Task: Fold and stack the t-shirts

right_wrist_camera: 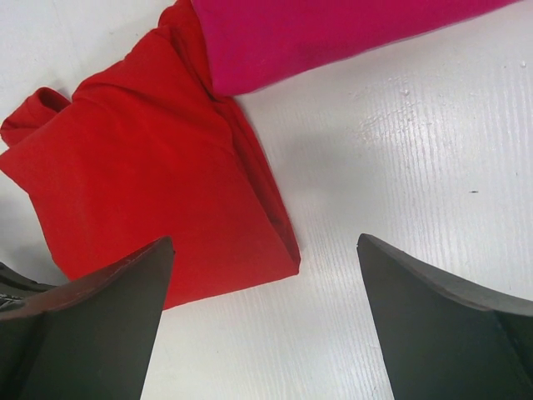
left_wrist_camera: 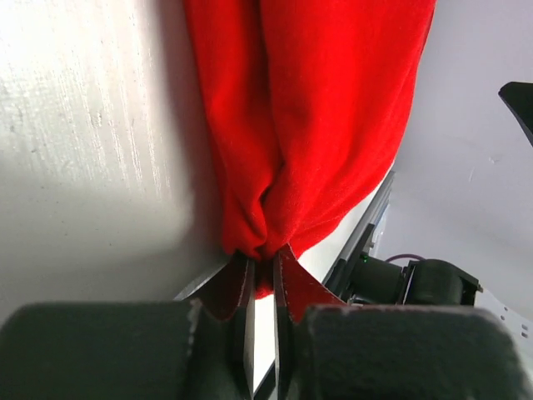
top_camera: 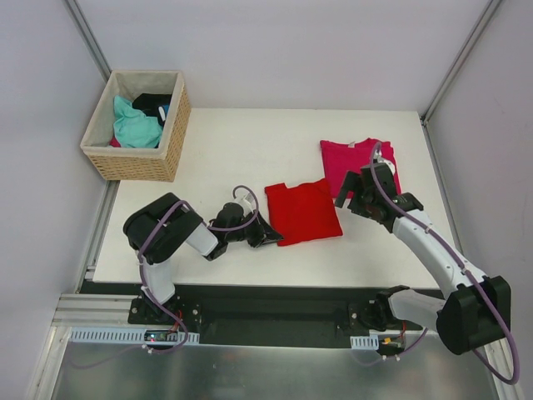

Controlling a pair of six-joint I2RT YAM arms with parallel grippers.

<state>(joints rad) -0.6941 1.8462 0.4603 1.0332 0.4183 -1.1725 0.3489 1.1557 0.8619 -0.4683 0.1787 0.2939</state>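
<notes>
The white table stood between pale walls, with a wicker basket at its far left corner holding a teal garment and something dark I could not make out. The red t-shirt lay folded into a rough square near the middle of the table, toward the near edge. The magenta-pink t-shirt lay flat just beyond it to the right, and in my right wrist view its edge sat over a corner of the red one. My left gripper was low at the table and clamped on the red t-shirt's left edge, the cloth bunched into a pinch between the fingers. My right gripper hung above the table beside the red t-shirt's right edge, jaws spread wide and holding nothing.
</notes>
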